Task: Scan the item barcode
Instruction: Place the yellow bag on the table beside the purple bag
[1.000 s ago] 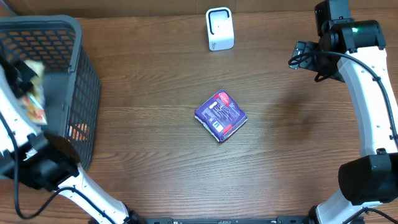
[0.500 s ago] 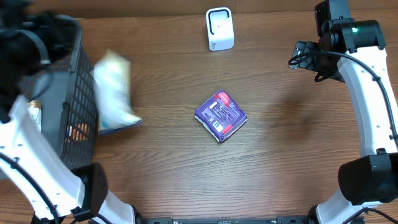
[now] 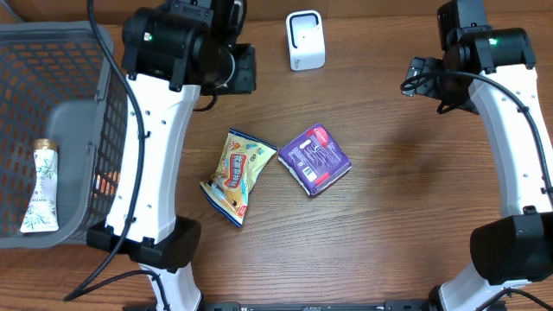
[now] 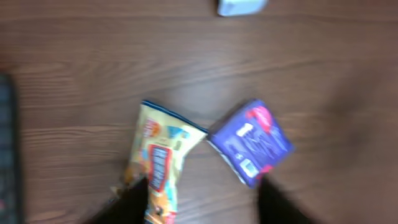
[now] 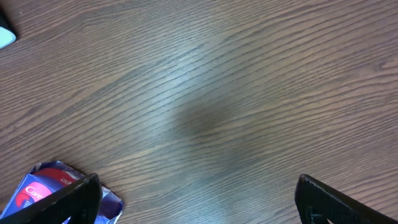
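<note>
— Over the wooden table (image 3: pixel 406 225), how do the two arms stand?

— The left arm (image 3: pixel 151 147) rises from its base at the near left, beside the grey basket (image 3: pixel 117 130). It reaches to the far side, where its dark wrist bends over the boards. The left gripper (image 4: pixel 200 186) is parted; its fingers are blurred, with nothing between them.

— And the right arm (image 3: pixel 518 138)?

— It runs along the right edge to the far right corner, well apart from the goods. The right gripper (image 5: pixel 198 186) is spread wide and empty.

— Where are the items?

— Mid-table. A purple packet (image 3: pixel 318 158) lies flat, with a pale barcode-like patch towards its near side. Its left corner is just beside a yellow snack bag (image 3: pixel 235 175), perhaps touching it. The white scanner (image 3: pixel 304 39) stands at the far edge, apart from both. A tube (image 3: pixel 40 186) lies in the basket.
</note>
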{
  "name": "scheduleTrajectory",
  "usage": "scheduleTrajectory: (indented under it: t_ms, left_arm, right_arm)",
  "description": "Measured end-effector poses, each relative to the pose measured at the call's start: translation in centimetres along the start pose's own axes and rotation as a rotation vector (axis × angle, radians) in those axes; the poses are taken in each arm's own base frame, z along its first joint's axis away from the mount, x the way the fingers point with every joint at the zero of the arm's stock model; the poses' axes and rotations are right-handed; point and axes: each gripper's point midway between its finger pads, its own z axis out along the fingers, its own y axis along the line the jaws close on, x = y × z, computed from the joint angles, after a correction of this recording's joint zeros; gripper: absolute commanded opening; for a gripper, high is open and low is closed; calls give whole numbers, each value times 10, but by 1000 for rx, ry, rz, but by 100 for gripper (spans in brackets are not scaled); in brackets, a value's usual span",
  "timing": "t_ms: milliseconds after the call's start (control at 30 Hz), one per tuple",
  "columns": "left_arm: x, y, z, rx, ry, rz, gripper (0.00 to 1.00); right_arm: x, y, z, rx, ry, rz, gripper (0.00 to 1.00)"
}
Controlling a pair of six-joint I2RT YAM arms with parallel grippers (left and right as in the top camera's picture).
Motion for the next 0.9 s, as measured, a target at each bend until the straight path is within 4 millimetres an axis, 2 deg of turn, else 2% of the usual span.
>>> scheduleTrajectory:
  t_ms: [33, 133, 200, 300, 333, 367, 433, 567, 600, 700, 767, 900]
  left_arm:
    - [-1, 4, 1, -18, -2, -6, 73]
    - [4, 18, 13, -71, 35, -20, 73]
    - [14, 21, 26, -83, 94, -23, 73]
    - [50, 23, 60, -78, 276, -12, 78]
    - [75, 26, 77, -87, 385, -7, 78]
    - [82, 28, 84, -91, 417, -5, 80]
    - [118, 37, 102, -127, 560, -6, 81]
    - [168, 47, 125, -181, 730, 9, 82]
    - [174, 48, 129, -187, 747, 15, 82]
    - [201, 47, 160, -198, 766, 54, 83]
    - [203, 47, 186, -215, 695, 81, 83]
    - [205, 68, 207, -339, 617, 65, 75]
  right_arm:
    - [0, 0, 0, 0, 0, 0, 100]
    - [0, 0, 0, 0, 0, 0, 100]
    - [0, 0, 0, 0, 0, 0, 100]
    - [0, 0, 0, 1, 0, 0, 100]
    - [0, 0, 0, 0, 0, 0, 100]
    - [0, 0, 0, 0, 0, 0, 100]
    - [0, 0, 0, 0, -1, 0, 100]
    - [0, 0, 0, 0, 0, 0, 100]
    - [0, 0, 0, 0, 0, 0, 100]
    - [0, 0, 0, 0, -1, 0, 100]
    - [0, 0, 0, 0, 0, 0, 100]
    - [0, 0, 0, 0, 0, 0, 100]
